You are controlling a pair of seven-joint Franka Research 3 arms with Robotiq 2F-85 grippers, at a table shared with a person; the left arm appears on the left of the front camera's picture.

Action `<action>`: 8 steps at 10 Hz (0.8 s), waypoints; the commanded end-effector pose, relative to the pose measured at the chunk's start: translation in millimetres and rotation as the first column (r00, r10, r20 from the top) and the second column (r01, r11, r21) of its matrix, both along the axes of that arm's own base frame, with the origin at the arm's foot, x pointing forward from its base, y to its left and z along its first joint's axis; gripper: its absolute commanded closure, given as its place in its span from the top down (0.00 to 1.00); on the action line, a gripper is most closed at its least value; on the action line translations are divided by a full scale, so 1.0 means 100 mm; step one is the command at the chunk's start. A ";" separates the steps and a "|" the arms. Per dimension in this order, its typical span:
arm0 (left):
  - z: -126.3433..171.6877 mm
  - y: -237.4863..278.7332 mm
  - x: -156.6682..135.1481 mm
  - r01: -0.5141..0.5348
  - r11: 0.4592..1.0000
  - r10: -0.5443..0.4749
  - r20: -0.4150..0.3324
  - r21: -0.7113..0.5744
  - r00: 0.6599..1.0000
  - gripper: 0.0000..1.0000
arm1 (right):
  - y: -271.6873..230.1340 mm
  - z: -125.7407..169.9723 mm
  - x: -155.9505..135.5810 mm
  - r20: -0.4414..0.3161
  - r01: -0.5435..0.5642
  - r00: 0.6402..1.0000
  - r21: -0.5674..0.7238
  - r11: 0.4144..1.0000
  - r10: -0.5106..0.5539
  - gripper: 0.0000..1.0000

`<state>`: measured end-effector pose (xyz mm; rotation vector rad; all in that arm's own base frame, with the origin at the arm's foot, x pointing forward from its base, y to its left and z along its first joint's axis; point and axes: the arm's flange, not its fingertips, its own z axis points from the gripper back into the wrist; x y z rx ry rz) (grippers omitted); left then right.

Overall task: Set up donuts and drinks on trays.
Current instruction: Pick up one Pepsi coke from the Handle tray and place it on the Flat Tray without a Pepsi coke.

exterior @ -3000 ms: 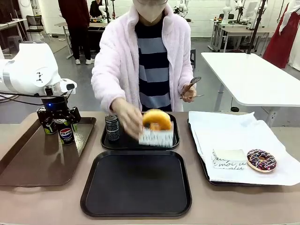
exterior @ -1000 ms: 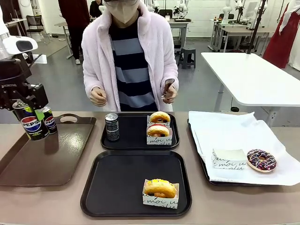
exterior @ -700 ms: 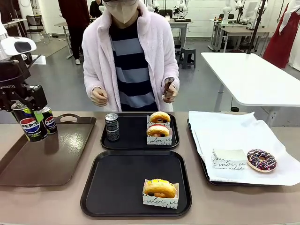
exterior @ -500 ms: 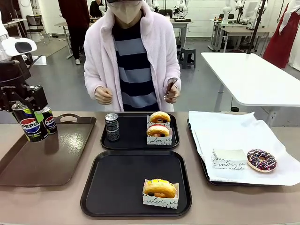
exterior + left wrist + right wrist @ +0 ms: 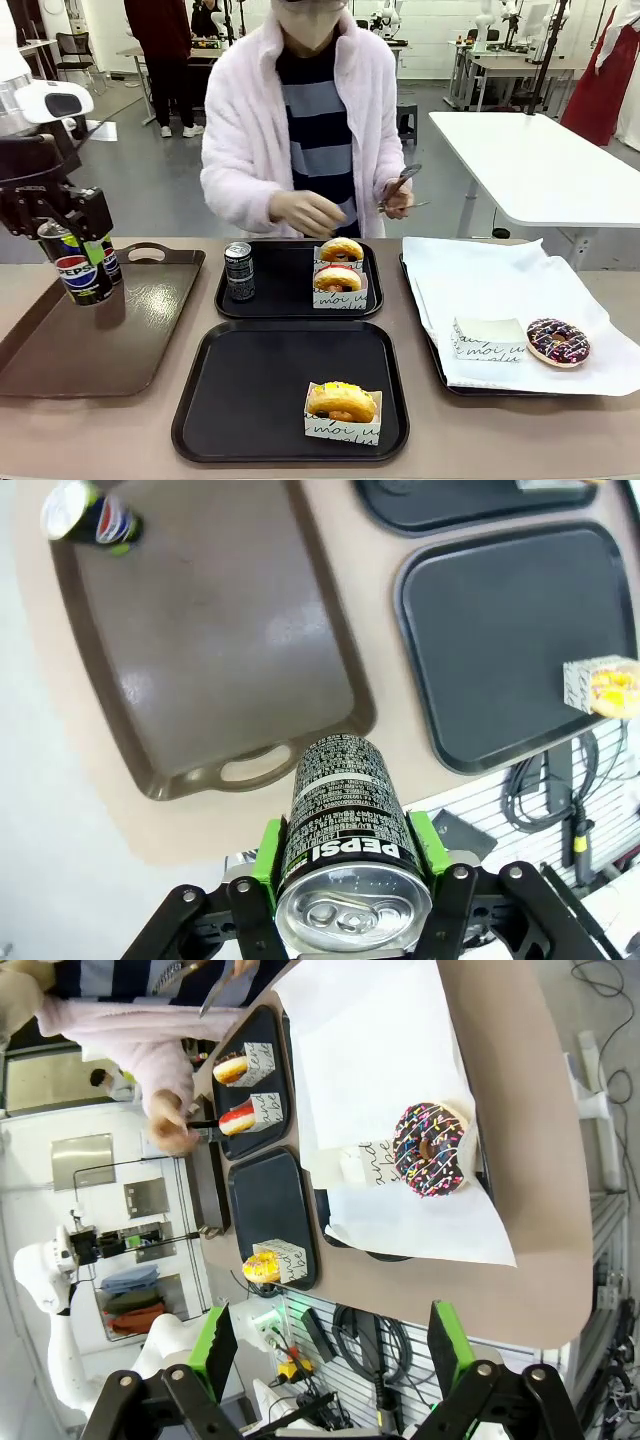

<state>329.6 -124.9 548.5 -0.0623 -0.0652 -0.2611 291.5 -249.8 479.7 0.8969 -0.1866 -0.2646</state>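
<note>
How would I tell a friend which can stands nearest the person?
In the middle of the table, find the far black tray, the one by the person. The can stands upright at its left end, beside two sleeved donuts. Its print is grey and white, with none of the red and blue logo on the Pepsi cans.

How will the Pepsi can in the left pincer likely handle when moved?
The Pepsi can looks rigid and smooth, so it might slip if the left pincer loosened; green pads clamp its sides. It looks unopened, so probably heavy for its size. Tall and narrow, it could tip if set down tilted.
</note>
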 end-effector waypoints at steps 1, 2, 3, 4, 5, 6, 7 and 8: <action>-0.03 -0.35 -0.17 0.148 0.989 -0.149 0.039 0.014 0.988 0.59 | 0.01 0.01 -0.01 -0.001 -0.004 1.000 0.003 1.000 0.004 1.00; -0.04 -0.55 -0.26 0.204 0.979 -0.205 0.049 0.024 0.978 0.59 | 0.01 0.01 -0.01 -0.001 -0.004 1.000 0.003 1.000 0.004 1.00; -0.03 -0.79 -0.31 0.254 0.966 -0.256 0.054 0.043 0.965 0.59 | 0.01 0.01 -0.01 -0.001 -0.004 1.000 0.003 1.000 0.004 1.00; -0.06 -0.98 -0.35 0.291 0.955 -0.294 0.053 0.048 0.954 0.59 | 0.01 0.01 -0.01 -0.001 -0.004 1.000 0.003 1.000 0.004 1.00; -0.08 -1.16 -0.36 0.313 0.949 -0.315 0.049 0.046 0.948 0.59 | 0.01 0.01 -0.01 -0.001 -0.004 1.000 0.003 1.000 0.004 1.00; -0.11 -1.32 -0.39 0.339 0.939 -0.342 0.064 0.055 0.938 0.59 | 0.01 0.01 -0.01 -0.001 -0.004 1.000 0.003 1.000 0.004 1.00; -0.14 -1.47 -0.41 0.364 0.930 -0.368 0.078 0.059 0.927 0.59 | 0.01 0.01 -0.01 -0.001 -0.004 1.000 0.003 1.000 0.004 1.00; -0.16 -1.59 -0.42 0.385 0.921 -0.389 0.092 0.061 0.917 0.59 | 0.01 0.01 -0.01 -0.001 -0.004 1.000 0.003 1.000 0.004 1.00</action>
